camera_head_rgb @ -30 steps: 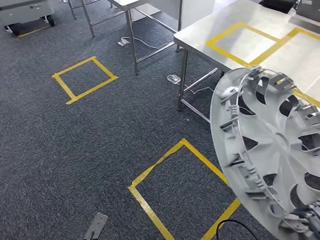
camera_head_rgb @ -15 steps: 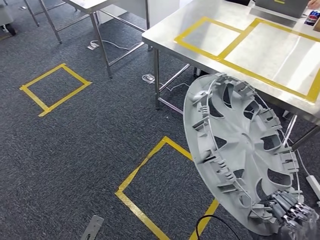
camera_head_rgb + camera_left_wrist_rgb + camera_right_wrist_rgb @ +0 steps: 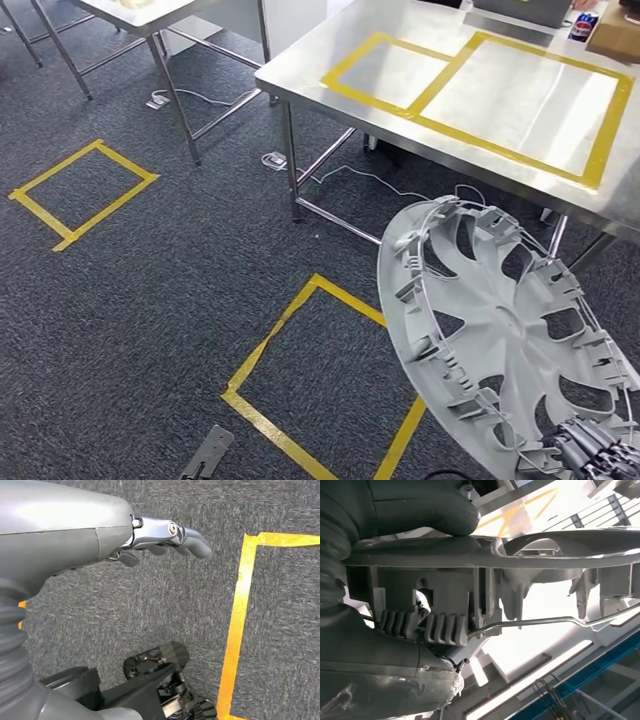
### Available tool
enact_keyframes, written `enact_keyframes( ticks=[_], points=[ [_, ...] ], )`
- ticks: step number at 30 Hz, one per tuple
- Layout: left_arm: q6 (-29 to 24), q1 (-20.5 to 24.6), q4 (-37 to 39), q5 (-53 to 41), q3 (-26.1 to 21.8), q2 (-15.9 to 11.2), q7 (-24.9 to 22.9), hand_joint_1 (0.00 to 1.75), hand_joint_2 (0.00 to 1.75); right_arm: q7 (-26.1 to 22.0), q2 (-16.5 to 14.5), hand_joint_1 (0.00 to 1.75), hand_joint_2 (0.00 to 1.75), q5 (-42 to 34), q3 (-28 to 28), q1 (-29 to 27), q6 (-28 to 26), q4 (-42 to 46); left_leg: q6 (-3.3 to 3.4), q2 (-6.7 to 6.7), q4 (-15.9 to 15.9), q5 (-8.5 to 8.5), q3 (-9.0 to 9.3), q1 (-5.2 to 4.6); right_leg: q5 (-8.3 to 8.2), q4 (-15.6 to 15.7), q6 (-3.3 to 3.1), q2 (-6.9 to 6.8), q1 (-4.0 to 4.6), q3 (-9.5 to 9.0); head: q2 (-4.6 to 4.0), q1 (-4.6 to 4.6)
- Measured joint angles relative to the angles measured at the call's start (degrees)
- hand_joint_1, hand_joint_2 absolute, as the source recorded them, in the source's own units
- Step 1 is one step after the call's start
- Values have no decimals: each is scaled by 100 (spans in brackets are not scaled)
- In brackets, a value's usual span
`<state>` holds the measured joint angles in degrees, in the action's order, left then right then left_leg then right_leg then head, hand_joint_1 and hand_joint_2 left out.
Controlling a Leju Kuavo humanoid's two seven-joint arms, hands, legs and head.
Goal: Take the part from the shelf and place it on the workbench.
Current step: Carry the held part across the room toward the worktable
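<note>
Part (image 3: 498, 340), grey wheel cover, lower right of frame, gripped at lower rim by right hand (image 3: 596, 452); workbench (image 3: 302, 70) above, upper right. Left hand (image 3: 166, 537) apparently empty, fingers extended.

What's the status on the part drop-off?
Right hand grips wheel cover by its rim. Left hand open, hanging. Cover not yet over workbench. Nothing in the way.

the workbench (image 3: 483, 60) stands behind the wheel cover (image 3: 498, 340), which the right hand (image 3: 596, 455) holds by its near rim; a taped floor square (image 3: 317, 380) lies left of the cover, below the workbench's front edge.
</note>
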<state>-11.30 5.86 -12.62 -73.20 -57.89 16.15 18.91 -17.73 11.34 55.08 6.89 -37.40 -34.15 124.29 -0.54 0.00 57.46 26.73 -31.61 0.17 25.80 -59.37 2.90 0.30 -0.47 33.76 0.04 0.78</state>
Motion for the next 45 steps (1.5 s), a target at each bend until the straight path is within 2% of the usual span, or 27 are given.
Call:
enact_keyframes(
  ticks=[2, 4, 7, 8, 9, 10, 12, 14, 15, 19, 20, 22, 23, 24, 25, 26, 27, 29, 30, 33, 35, 38, 39, 40, 41, 43, 45],
  points=[
    [-6, -2, 0, 0, 22, -2, 0, 0, 175, -1, 0, 175, 175, -3, -15, -22, 1, 9, -64, 3, -10, 5, 5, 13, -14, 12, -81, 15, 3, 2, 0, -1],
    [-6, 1, 1, 1, 38, -2, 1, 0, 175, -2, 0, 175, 175, -6, -26, -40, 3, 27, -125, 3, 174, 139, -79, 22, -24, 37, -154, 17, -10, -12, 0, -13],
    [-10, -8, 1, 79, 40, -10, 29, 0, 175, -43, 0, 175, 175, -11, -23, -24, 18, 40, -158, 2, 1193, 607, -610, 23, -8, 46, -230, 16, -14, -22, 0, -32],
    [-11, -23, 1, 148, 36, -21, 61, 0, 175, -68, 0, 175, 175, -10, -8, 14, 33, 29, -158, 3, 1487, 678, -781, 24, -2, 46, -240, 21, -11, -26, 0, -30],
    [-8, -42, 1, 237, 25, -43, 104, 0, 175, -88, 0, 175, 175, -1, 25, 82, 51, 7, -156, 3, 1617, 652, -875, 23, 2, 46, -245, 32, -9, -31, 0, -31],
    [5, -61, 1, 340, 1, -72, 149, 0, 175, -99, 0, 175, 175, 24, 92, 198, 71, -41, -148, 3, 1522, 507, -860, 23, 6, 46, -245, 53, -9, -41, 0, -31],
    [49, -85, 1, 525, -78, -141, 207, 0, 175, -74, 0, 175, 175, 102, 315, 514, 96, -194, -125, 4, 840, 69, -562, 23, 18, 45, -226, 102, -10, -72, 0, -34],
    [97, -84, 0, 638, -162, -198, 221, 0, 175, -10, 0, 175, 175, 175, 589, 816, 107, -369, -96, 1, 185, -163, -267, 20, 46, 25, -177, 131, 15, -81, 1, -42],
    [112, -86, 0, 666, -196, -219, 221, 0, 175, 22, 0, 175, 175, 197, 711, 933, 109, -442, -76, -4, 44, -175, -209, 14, 56, 27, -144, 133, 25, -78, 1, -44],
    [122, -124, 1, 699, -287, -273, 221, 0, 175, 75, 10, 175, 175, 219, 1022, 1205, 105, -643, 42, -30, -26, -161, -169, 29, 161, -75, -18, 97, 15, -31, 0, -16],
    [122, -127, 1, 699, -297, -277, 221, 0, 175, 83, 19, 175, 175, 219, 1060, 1248, 103, -673, 69, -32, -38, -158, -149, 39, 287, -308, 5, 75, 12, 74, 0, -1],
    [117, -132, 1, 719, -324, -287, 214, 0, 175, 90, 36, 175, 175, 213, 1127, 1324, 105, -735, 104, -32, -39, -132, -124, 32, 626, -1071, 40, 40, 7, 462, 0, 28],
    [111, -139, 0, 756, -349, -295, 204, 0, 175, 87, 43, 175, 175, 203, 1171, 1376, 114, -784, 111, -30, -39, -116, -110, 29, 731, -1413, 50, 34, 4, 659, 0, 30],
    [104, -146, 0, 802, -381, -305, 192, 0, 175, 82, 47, 175, 175, 191, 1227, 1451, 125, -848, 111, -27, -38, -98, -91, 27, 728, -1585, 57, 31, 3, 779, 0, 31],
    [99, -151, 0, 855, -419, -317, 181, 0, 175, 78, 51, 175, 175, 175, 1293, 1549, 135, -930, 104, -25, -38, -78, -63, 27, 600, -1525, 57, 28, 0, 785, 0, 30],
    [97, -154, 1, 894, -456, -328, 175, 0, 175, 78, 53, 175, 175, 161, 1367, 1657, 140, -1017, 94, -24, -38, -52, -26, 28, 376, -1234, 52, 23, -6, 672, 0, 31],
    [96, -156, 1, 913, -484, -339, 173, 0, 175, 79, 54, 175, 175, 148, 1436, 1754, 139, -1095, 79, -27, -38, -25, 14, 29, 133, -826, 44, 15, -13, 496, 0, 32],
    [96, -156, 1, 921, -526, -361, 173, 0, 175, 88, 55, 175, 175, 128, 1561, 1914, 133, -1223, 26, -43, -28, 26, 62, 11, -114, -162, 12, 8, -7, 178, 0, 31],
    [96, -158, 1, 916, -540, -368, 173, 0, 175, 99, 55, 175, 175, 121, 1608, 1972, 128, -1269, -5, -52, -28, 40, 66, 4, -120, -30, -14, 10, 3, 112, 0, 25],
    [94, -160, 1, 888, -560, -380, 172, 0, 175, 168, 73, 175, 175, 115, 1702, 2043, 112, -1363, -105, -59, -43, 72, 80, 19, -64, 17, -127, 21, 21, 71, 1, 10],
    [95, -153, -1, 864, -562, -389, 170, 0, 175, 221, 86, 175, 175, 125, 1737, 2047, 99, -1402, -160, -55, 238, 225, -37, 22, -42, 56, -204, 18, 5, 8, 2, -15],
    [97, -168, 1, 839, -562, -403, 149, 0, 175, 287, 95, 175, 175, 162, 1781, 2061, 65, -1443, -186, -52, 1360, 636, -698, 20, 23, 66, -270, 18, 3, -64, 1, -47],
    [98, -179, 1, 837, -563, -408, 140, 0, 175, 303, 98, 175, 175, 174, 1797, 2063, 57, -1457, -185, -52, 1599, 646, -884, 20, 52, 66, -277, 24, 6, -95, 1, -48],
    [98, -187, 1, 837, -564, -411, 134, 0, 175, 318, 102, 175, 175, 183, 1811, 2066, 55, -1473, -178, -52, 1627, 533, -964, 20, 86, 66, -275, 34, 7, -138, 0, -49],
    [98, -191, 1, 837, -565, -416, 132, 0, 175, 328, 105, 175, 175, 191, 1824, 2066, 55, -1489, -165, -52, 1432, 312, -931, 19, 124, 66, -268, 43, 6, -193, 0, -49],
    [99, -190, 0, 837, -567, -425, 131, 0, 175, 343, 112, 175, 175, 198, 1843, 2070, 55, -1507, -127, -51, 703, -182, -660, 13, 214, 63, -227, 55, 15, -295, 1, -50],
    [101, -185, 1, 835, -567, -428, 130, 0, 175, 351, 122, 175, 175, 204, 1857, 2088, 49, -1510, -81, -52, 158, -340, -420, 4, 301, 73, -163, 67, 36, -341, 1, -47]
  ],
)
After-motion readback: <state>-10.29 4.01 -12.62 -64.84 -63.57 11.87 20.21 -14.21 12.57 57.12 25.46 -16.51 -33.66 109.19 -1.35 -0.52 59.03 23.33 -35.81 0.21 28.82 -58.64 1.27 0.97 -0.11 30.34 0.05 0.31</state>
